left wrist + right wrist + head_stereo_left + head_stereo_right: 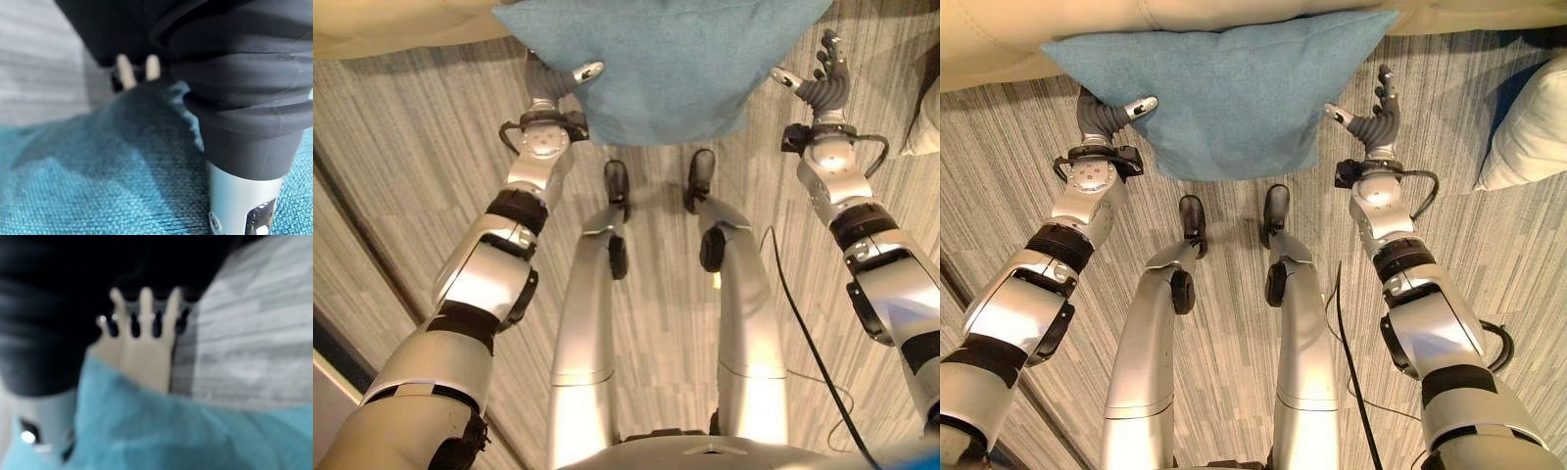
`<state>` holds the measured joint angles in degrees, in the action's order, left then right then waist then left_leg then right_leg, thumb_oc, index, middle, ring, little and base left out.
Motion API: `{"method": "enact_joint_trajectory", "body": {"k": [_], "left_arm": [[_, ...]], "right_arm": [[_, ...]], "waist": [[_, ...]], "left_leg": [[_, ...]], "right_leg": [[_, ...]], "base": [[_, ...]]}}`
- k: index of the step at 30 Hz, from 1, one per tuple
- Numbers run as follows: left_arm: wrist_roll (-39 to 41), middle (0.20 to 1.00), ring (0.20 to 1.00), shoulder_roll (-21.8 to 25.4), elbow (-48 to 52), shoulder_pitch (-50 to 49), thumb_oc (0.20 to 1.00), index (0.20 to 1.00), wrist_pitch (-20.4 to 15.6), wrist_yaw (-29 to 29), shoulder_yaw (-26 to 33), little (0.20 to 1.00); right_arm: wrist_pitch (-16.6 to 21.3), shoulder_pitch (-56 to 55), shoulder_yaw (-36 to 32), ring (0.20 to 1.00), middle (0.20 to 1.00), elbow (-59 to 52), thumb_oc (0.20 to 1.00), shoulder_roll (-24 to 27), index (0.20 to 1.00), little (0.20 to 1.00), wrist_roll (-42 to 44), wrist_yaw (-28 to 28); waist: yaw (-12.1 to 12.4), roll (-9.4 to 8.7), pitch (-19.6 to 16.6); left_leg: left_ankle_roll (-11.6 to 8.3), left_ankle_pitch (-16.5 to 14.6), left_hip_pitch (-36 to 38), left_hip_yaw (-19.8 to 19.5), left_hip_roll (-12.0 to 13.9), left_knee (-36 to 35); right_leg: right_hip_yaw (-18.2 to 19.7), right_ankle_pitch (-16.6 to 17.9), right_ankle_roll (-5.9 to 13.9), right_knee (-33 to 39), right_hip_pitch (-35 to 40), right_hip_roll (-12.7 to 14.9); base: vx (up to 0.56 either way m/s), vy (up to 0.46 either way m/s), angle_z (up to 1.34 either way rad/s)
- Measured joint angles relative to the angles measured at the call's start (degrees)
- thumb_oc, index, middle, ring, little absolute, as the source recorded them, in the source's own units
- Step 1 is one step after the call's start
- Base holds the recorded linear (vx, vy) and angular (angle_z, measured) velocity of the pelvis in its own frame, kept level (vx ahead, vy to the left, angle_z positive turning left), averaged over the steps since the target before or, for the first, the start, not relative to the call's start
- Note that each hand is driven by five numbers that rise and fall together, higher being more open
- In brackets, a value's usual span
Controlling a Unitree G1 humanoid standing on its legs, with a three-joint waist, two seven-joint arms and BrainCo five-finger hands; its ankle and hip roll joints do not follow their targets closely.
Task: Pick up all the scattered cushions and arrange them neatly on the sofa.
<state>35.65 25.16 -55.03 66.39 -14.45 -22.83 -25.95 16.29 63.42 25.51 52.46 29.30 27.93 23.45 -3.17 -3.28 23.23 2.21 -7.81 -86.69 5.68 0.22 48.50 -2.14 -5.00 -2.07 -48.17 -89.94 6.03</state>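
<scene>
A teal cushion (pixel 1224 88) lies against the front of the beige sofa (pixel 999 39), its lower half hanging out over the carpet. My left hand (pixel 1097 117) is at the cushion's left edge, with its thumb resting on the fabric. In the left wrist view its fingers (pixel 126 72) reach out straight past the teal cloth (pixel 98 186). My right hand (pixel 1379 122) stands at the cushion's right edge, open, fingers spread and upright, its thumb touching the cushion. A white cushion (pixel 1528 127) lies on the floor at the far right.
Striped grey carpet (pixel 1234 323) covers the floor in front of the sofa. The white cushion is to the right of my right arm, near the edge of view.
</scene>
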Motion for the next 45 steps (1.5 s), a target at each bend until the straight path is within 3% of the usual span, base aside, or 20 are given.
{"method": "enact_joint_trajectory", "body": {"k": [6, 10, 11, 12, 19, 26, 32, 34, 35, 36, 40, 43, 45], "left_arm": [[-0.12, 1.000, 1.000, -4.22, 0.06, 3.87, 1.000, 1.000, -0.04, -2.71, -1.62, 1.000], [-0.10, 1.000, 1.000, -4.46, 0.08, 4.73, 1.000, 1.000, -0.05, -4.71, -1.63, 1.000], [-0.06, 0.586, 0.586, -4.47, 0.08, 4.95, 0.586, 0.586, -0.05, -4.97, -1.63, 0.586], [-0.05, 0.200, 0.200, -4.38, 0.09, 4.93, 0.200, 0.200, -0.05, -5.04, -1.61, 0.200], [1.25, 0.200, 0.200, -4.13, 2.61, 3.89, 0.200, 0.200, -0.09, -6.07, -1.12, 0.200], [0.80, 0.200, 0.200, -2.37, 14.72, -2.76, 0.200, 0.200, -0.17, -6.33, 0.11, 0.200], [0.62, 0.200, 0.200, -4.63, 23.90, -15.65, 0.200, 0.200, -0.11, -6.19, 4.63, 0.200], [-1.69, 0.200, 0.200, -4.96, 30.07, -23.28, 0.200, 0.200, -0.30, -5.36, 4.92, 0.200], [-3.06, 0.200, 0.200, -5.54, 31.77, -27.39, 0.200, 0.200, -1.26, -4.53, 4.53, 0.200], [-3.33, 0.200, 0.200, -5.79, 31.76, -28.36, 0.200, 0.200, -1.39, -4.36, 4.53, 0.200], [-3.76, 0.200, 0.200, -6.84, 33.48, -34.82, 0.200, 0.200, -1.18, -1.78, 5.31, 0.200], [-3.84, 0.200, 0.200, -7.62, 34.87, -42.71, 0.200, 0.200, -1.49, 1.49, 4.44, 0.200], [-3.83, 0.200, 0.200, -7.88, 35.28, -45.14, 0.200, 0.200, -1.49, 2.17, 4.40, 0.200]], "right_arm": [[0.01, 5.21, 0.68, 1.000, 1.000, 0.77, 1.000, -5.10, 1.000, 1.000, 0.03, 1.26], [-0.01, 6.73, 0.74, 1.000, 1.000, 0.86, 1.000, -8.07, 1.000, 1.000, 0.00, 3.36], [-0.01, 6.99, 0.74, 0.373, 0.373, 0.85, 0.373, -8.41, 0.373, 0.373, 0.00, 3.59], [-0.01, 7.21, 1.50, 0.200, 0.200, 0.89, 0.200, -8.39, 0.200, 0.200, -0.02, 3.70], [-0.05, 6.98, 1.66, 0.200, 0.200, 0.30, 0.200, -8.10, 0.200, 0.200, -1.35, 3.79], [-1.60, 1.18, -1.78, 0.200, 0.200, -10.94, 0.200, -4.05, 0.200, 0.200, -6.70, 3.89], [-3.41, -9.82, -4.74, 0.200, 0.200, -20.40, 0.200, -5.72, 0.200, 0.200, -11.53, 3.89], [-3.33, -17.13, -5.91, 0.200, 0.200, -25.82, 0.200, -6.74, 0.200, 0.200, -12.98, 3.71], [-2.33, -21.53, -6.13, 0.200, 0.200, -27.70, 0.200, -6.79, 0.200, 0.200, -13.74, 3.69], [-2.22, -22.29, -6.17, 0.200, 0.200, -27.71, 0.200, -6.80, 0.200, 0.200, -14.11, 3.56], [-2.19, -30.57, -7.97, 0.200, 0.200, -30.69, 0.200, -8.13, 0.200, 0.200, -14.74, 1.51], [-1.97, -39.87, -7.05, 0.200, 0.200, -32.51, 0.200, -8.46, 0.200, 0.200, -16.46, -0.74], [-2.00, -42.40, -6.79, 0.200, 0.200, -32.96, 0.200, -8.68, 0.200, 0.200, -16.89, -1.14]], "waist": [[1.13, 0.18, 0.18], [1.28, 0.79, 0.63], [1.26, 1.00, 0.76], [1.24, 1.14, 0.84], [1.17, 1.16, 0.85], [1.17, 1.22, 1.07], [0.60, 1.29, 3.11], [0.50, 1.29, 1.91], [0.49, 1.36, -3.11], [0.55, 1.39, -4.72], [0.49, 1.37, -4.36], [0.58, 1.24, -5.47], [0.59, 1.28, -6.22]], "left_leg": [[-0.22, -0.25, -2.37, 0.00, -0.03, 0.96], [-0.22, -0.25, -3.09, -0.04, -0.03, 1.71], [-0.23, -0.25, -3.09, -0.08, -0.04, 1.75], [-0.29, -0.20, -3.12, -0.10, 0.00, 1.86], [-0.77, 0.03, -3.34, -0.50, -0.01, 1.82], [-0.82, 1.07, -1.74, -0.36, -0.24, -0.76], [-1.88, 4.00, 15.24, -2.20, -0.60, -12.07], [-2.23, 4.26, 21.94, -3.46, -0.74, -15.32], [-2.49, 4.32, 22.40, -3.76, -0.77, -16.63], [-2.59, 4.06, 22.76, -3.80, -0.71, -16.33], [-3.30, 5.15, 35.09, -5.21, -0.93, -22.52], [-3.86, 6.47, 48.86, -6.81, -0.75, -30.50], [-4.51, 6.73, 54.11, -7.46, -0.54, -33.95]], "right_leg": [[0.04, -0.21, -0.19, -1.25, -2.59, 0.06], [0.11, -0.31, -0.28, -2.19, -3.40, 0.08], [0.11, -0.31, -0.28, -2.30, -3.40, 0.07], [0.10, -0.31, -0.30, -2.34, -3.43, 0.04], [-0.20, -0.51, -0.04, -2.45, -3.49, 0.01], [-0.29, -0.22, -0.47, -1.04, -2.43, 0.16], [-2.47, 0.80, -0.64, 8.24, 14.60, 0.00], [-3.83, 0.24, -0.63, 10.36, 21.42, 0.04], [-4.00, -0.50, -0.23, 11.26, 21.74, -0.15], [-4.01, -0.77, -0.27, 10.83, 22.10, -0.17], [-5.67, -0.61, -0.83, 15.27, 34.25, -0.16], [-6.96, -1.60, 0.36, 20.63, 47.61, -0.82], [-7.36, -2.10, 0.76, 22.68, 52.50, -1.25]], "base": [[0.01, -0.037, 0.01], [0.00, -0.038, 0.01], [0.00, -0.040, 0.01], [0.00, -0.040, 0.01], [0.00, -0.016, 0.01], [-0.02, -0.039, 0.04], [-0.03, -0.039, 0.06], [0.04, -0.025, 0.16], [0.05, -0.027, 0.14], [0.04, -0.025, 0.07], [0.02, -0.046, 0.10], [0.11, -0.073, 0.18], [0.15, -0.120, 0.12]]}}
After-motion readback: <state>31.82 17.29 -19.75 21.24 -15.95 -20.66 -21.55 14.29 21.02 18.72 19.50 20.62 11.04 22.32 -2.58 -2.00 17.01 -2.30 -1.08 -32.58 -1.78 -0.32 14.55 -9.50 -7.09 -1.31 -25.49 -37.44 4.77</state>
